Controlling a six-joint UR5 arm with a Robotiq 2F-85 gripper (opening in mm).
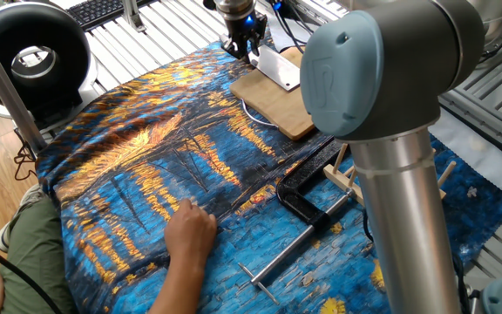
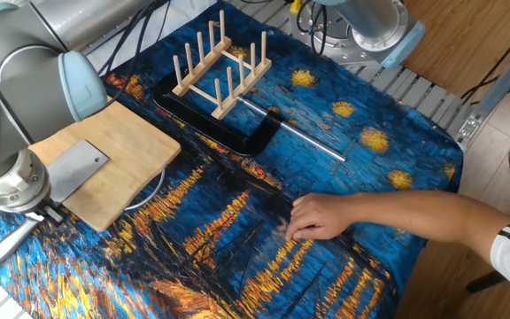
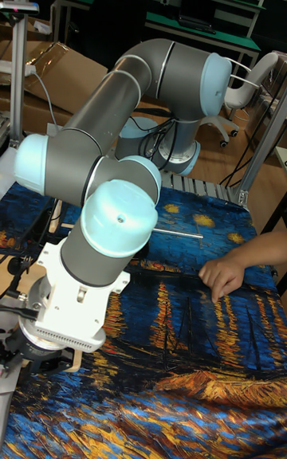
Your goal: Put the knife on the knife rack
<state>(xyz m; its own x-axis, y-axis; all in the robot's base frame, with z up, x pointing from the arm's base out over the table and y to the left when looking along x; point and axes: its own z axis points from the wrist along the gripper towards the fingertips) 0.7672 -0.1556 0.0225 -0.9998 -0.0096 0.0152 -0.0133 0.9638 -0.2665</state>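
The knife lies flat with its broad grey blade [image 2: 71, 168] on the wooden cutting board [image 2: 122, 155], and its shiny handle [image 2: 3, 245] juts off the board's left edge over the cloth. My gripper [image 2: 50, 213] stands straight down over the root of the handle, its dark fingers pinched close on it. In one fixed view the gripper [image 1: 241, 50] touches the near end of the blade [image 1: 277, 68]. The knife rack [image 2: 220, 65] stands at the far side of the cloth, well apart from the knife. In the tall fixed view my own wrist hides the fingers.
A black clamp [image 2: 228, 131] with a thin steel rod [image 2: 304, 137] lies just in front of the rack. A person's hand [image 2: 321, 217] rests on the blue and orange cloth mid-table. My arm's large elbow [image 1: 382, 78] blocks most of the rack in one fixed view.
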